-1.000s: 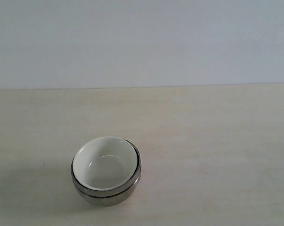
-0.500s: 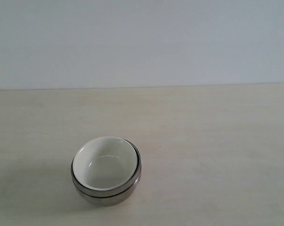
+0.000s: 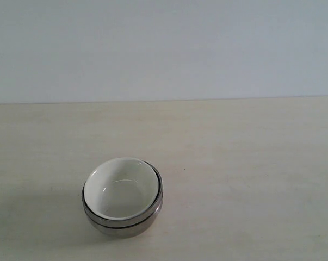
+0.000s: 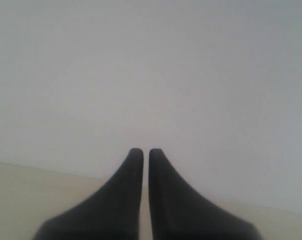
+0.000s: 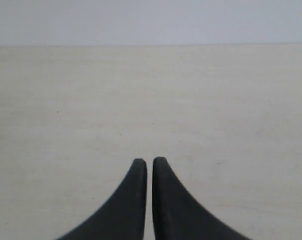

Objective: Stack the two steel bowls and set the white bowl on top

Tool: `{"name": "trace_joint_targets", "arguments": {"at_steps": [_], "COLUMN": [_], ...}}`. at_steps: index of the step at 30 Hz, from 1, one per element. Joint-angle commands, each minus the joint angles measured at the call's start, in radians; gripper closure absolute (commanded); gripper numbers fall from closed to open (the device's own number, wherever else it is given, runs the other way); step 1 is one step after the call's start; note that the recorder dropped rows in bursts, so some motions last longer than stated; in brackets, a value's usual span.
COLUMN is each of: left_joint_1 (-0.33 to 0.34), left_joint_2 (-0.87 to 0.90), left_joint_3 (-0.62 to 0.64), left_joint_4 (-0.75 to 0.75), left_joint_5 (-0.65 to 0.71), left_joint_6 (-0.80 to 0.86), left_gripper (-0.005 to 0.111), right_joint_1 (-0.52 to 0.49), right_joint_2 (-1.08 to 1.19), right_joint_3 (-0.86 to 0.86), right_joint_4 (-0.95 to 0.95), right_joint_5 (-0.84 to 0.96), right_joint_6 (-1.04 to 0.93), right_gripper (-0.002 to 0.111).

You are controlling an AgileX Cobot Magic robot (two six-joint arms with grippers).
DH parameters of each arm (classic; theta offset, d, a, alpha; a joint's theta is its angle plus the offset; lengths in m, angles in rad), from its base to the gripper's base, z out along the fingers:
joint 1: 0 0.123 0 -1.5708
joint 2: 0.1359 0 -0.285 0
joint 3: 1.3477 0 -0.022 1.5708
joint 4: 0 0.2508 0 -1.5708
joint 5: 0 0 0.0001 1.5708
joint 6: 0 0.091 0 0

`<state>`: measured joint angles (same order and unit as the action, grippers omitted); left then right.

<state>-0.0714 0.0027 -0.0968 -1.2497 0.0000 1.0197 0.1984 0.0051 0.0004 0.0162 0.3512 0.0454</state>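
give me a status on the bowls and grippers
Left gripper shut, empty. Right gripper shut, empty. White bowl sits in the steel bowls, stack done. Nothing in the way.

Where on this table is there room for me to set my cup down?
Nearly everywhere. The table is bare right of the steel bowls to the view's edge, and behind them up to the wall. A narrower strip lies to their left. Only the stack itself is taken, the white bowl nested on top.
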Motion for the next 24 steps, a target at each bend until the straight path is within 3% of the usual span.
{"name": "trace_joint_targets", "arguments": {"at_steps": [1, 5, 9, 12, 15, 18, 24], "left_joint_1": [0.003, 0.003, 0.003, 0.003, 0.003, 0.003, 0.003], "left_joint_2": [-0.003, -0.003, -0.003, -0.003, -0.003, -0.003, -0.003], "left_joint_3": [0.043, 0.097, 0.097, 0.097, 0.097, 0.097, 0.097], "left_joint_4": [-0.018, 0.003, 0.345, 0.84, 1.088, 1.185, 1.214], "left_joint_5": [-0.011, -0.046, 0.0, 0.069, 0.119, 0.181, 0.307], "left_joint_6": [0.005, -0.069, -0.391, -0.842, -1.03, -1.081, -1.081], "left_gripper": [0.103, 0.103, 0.103, 0.103, 0.103, 0.103, 0.103], "right_joint_1": [-0.009, -0.009, -0.009, -0.009, -0.009, -0.009, -0.009], "right_joint_2": [-0.005, -0.005, -0.005, -0.005, -0.005, -0.005, -0.005], "right_joint_3": [0.0, 0.0, 0.0, 0.0, 0.0, 0.0, 0.0], "right_joint_4": [-0.001, -0.001, -0.001, -0.001, -0.001, -0.001, -0.001], "right_joint_5": [-0.009, -0.009, -0.009, -0.009, -0.009, -0.009, -0.009], "right_joint_6": [0.0, 0.0, 0.0, 0.0, 0.0, 0.0, 0.0], "right_gripper": [0.108, 0.108, 0.108, 0.108, 0.108, 0.108, 0.108]}}
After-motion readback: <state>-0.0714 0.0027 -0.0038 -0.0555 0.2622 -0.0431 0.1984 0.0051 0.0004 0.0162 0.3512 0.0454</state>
